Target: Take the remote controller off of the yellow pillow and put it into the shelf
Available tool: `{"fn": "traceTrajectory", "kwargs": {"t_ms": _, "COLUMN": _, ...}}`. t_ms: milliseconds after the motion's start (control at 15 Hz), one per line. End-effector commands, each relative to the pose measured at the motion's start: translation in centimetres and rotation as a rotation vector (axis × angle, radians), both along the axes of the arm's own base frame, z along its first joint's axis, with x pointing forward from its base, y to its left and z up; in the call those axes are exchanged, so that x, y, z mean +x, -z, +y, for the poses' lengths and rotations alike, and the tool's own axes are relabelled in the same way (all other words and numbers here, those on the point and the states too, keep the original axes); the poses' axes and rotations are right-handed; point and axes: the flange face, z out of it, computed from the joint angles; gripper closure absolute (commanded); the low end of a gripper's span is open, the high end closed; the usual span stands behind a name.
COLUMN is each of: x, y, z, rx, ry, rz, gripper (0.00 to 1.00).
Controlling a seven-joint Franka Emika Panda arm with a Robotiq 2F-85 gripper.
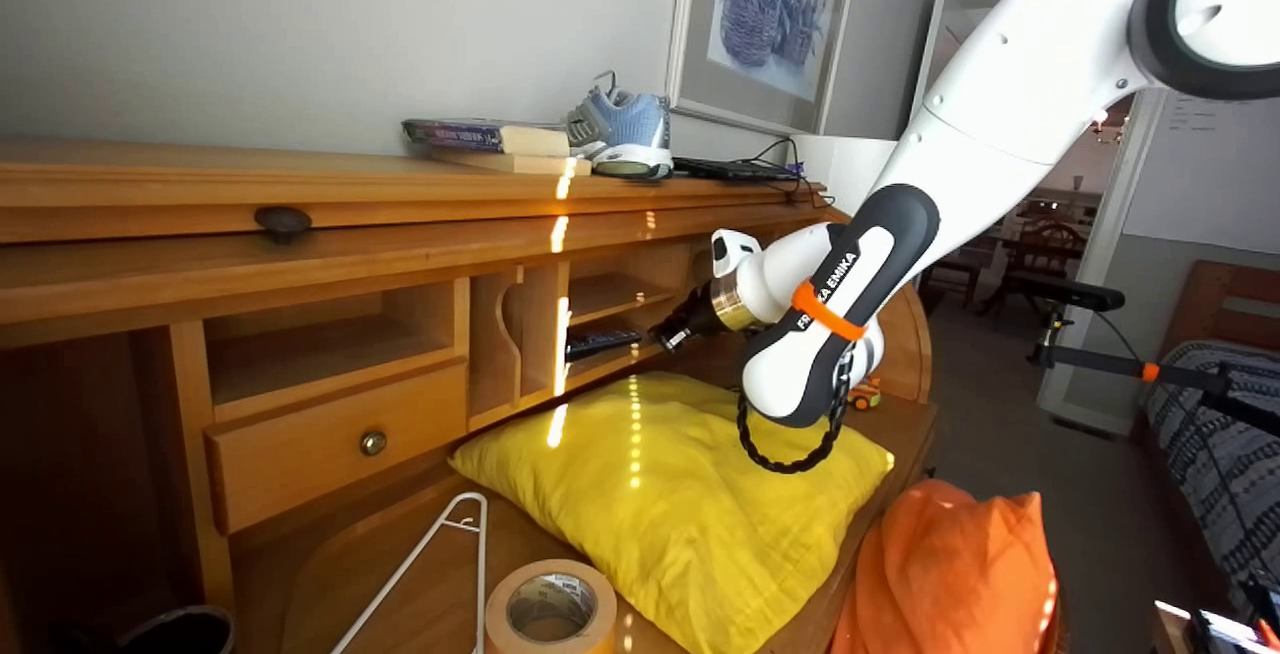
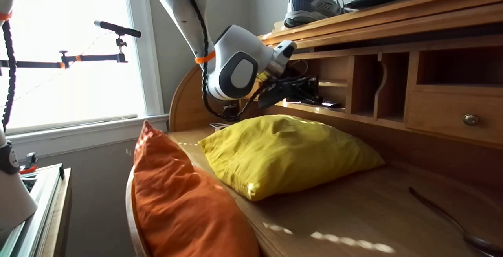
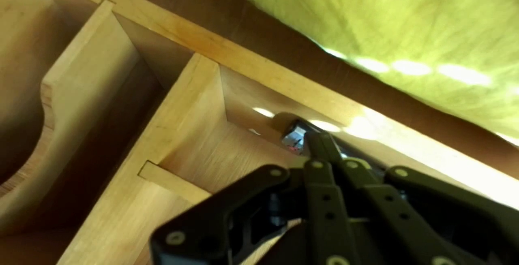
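- Risks dragging remote controller (image 1: 603, 343) back over front lip (image 3: 279, 79) on retreat, from contact with pincer (image 3: 326, 145); overlaps it in wrist view, sits just beside it in an exterior view, can't tell touching from apart
- Could jam or skew it by pressing deeper with pincer together and nothing visible clamped; no grip to correct with
- Could knock mid board (image 3: 176, 182) or divider (image 3: 182, 95) by lifting or swinging before backing straight out; cramped space, so little margin
- Could snag yellow pillow (image 1: 690, 504) with cable (image 1: 790, 468), looped low above it, by sinking too far while backing off
- Find remote controller lying lengthwise in shelf (image 3: 233, 151), below mid board, off yellow pillow; reads as nearly done, perhaps needing just a nudge or a clean exit
- See arm (image 1: 1000, 104) sloping down over yellow pillow, then turning toward shelf, with pincer tipped slightly down at shelf mouth
- Looks rolled against shelf, going by diagonal edges in wrist view; hides part of remote controller there, making final seating hard to judge
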Motion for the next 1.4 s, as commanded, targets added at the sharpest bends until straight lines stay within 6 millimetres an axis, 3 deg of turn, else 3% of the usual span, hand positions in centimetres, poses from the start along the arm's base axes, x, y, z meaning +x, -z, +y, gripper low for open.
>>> {"fn": "traceTrajectory", "kwargs": {"t_ms": 0, "x": -4.0, "y": -1.0, "z": 1.0, "rx": 0.064, "ry": 0.044, "rz": 0.062, "gripper": 1.00}}
{"fn": "traceTrajectory", "kwargs": {"t_ms": 467, "x": -10.1, "y": -3.9, "z": 1.9, "rx": 0.271, "ry": 0.163, "rz": 0.251, "gripper": 1.00}}
{"fn": "traceTrajectory", "kwargs": {"t_ms": 1133, "x": -15.8, "y": -7.9, "z": -1.5, "rx": 0.539, "ry": 0.357, "rz": 0.562, "gripper": 1.00}}
{"fn": "traceTrajectory", "kwargs": {"t_ms": 1200, "x": -16.2, "y": -8.3, "z": -1.5, "rx": 0.556, "ry": 0.370, "rz": 0.579, "gripper": 0.92}}
{"fn": "traceTrajectory", "kwargs": {"t_ms": 1267, "x": -16.6, "y": -8.7, "z": -1.3, "rx": 0.572, "ry": 0.381, "rz": 0.586, "gripper": 0.73}}
{"fn": "traceTrajectory", "kwargs": {"t_ms": 1333, "x": -17.0, "y": -9.0, "z": -1.2, "rx": 0.585, "ry": 0.388, "rz": 0.595, "gripper": 0.66}}
